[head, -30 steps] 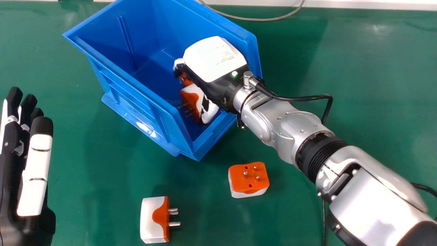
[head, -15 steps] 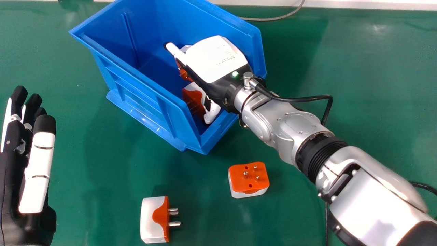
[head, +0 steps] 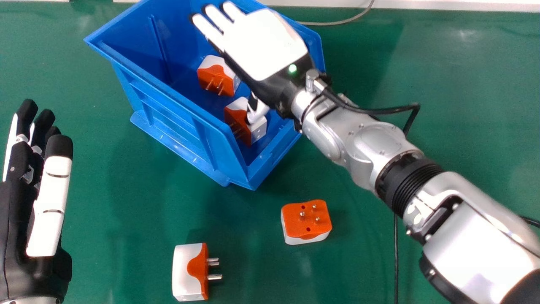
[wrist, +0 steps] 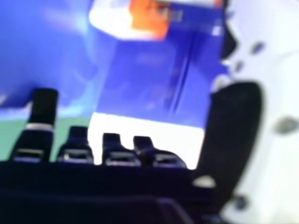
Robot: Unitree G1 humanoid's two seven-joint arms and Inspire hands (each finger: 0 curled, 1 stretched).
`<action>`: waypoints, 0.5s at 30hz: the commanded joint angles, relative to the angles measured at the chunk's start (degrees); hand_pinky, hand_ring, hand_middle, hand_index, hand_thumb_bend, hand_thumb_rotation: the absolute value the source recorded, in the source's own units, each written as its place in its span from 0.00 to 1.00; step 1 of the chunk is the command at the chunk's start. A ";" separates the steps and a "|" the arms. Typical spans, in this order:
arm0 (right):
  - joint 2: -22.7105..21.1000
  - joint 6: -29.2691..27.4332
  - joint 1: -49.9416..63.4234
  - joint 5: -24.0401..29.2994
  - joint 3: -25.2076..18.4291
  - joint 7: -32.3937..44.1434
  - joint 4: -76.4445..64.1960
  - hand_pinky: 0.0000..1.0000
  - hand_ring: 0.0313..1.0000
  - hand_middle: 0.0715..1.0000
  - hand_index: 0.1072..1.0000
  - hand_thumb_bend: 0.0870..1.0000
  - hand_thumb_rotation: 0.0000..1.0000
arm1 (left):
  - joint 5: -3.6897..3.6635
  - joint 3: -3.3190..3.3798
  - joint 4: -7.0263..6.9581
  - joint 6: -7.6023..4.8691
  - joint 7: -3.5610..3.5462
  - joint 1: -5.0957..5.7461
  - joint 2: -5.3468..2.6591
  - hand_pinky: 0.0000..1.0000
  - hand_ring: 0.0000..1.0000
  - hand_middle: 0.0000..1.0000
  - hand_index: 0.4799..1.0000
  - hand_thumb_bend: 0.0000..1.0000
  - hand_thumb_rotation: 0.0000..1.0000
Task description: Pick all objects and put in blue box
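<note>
Over the blue box (head: 168,120), I have my right hand (head: 262,46) open, fingers straight; inside it lie a far adapter (head: 213,76) and a near adapter (head: 235,117). On the worktop (head: 358,261): a prongs-right adapter (head: 185,272), near, and a prongs-up adapter (head: 308,230), farther right. At left: my left hand (head: 49,198), open.

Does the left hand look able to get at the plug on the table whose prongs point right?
Probably yes: the left hand is open, with just green table between it and the plug, nothing blocking.

Right fingers (head: 217,17) now straighter, farther up over the blue box (head: 173,112)
</note>
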 commanded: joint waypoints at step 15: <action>-10.71 2.04 8.17 1.07 -9.21 7.50 -34.61 0.83 0.93 0.95 0.91 0.62 0.01 | 2.23 -1.18 -1.29 -0.55 0.59 -1.11 -0.27 0.82 0.89 0.89 0.78 0.64 0.69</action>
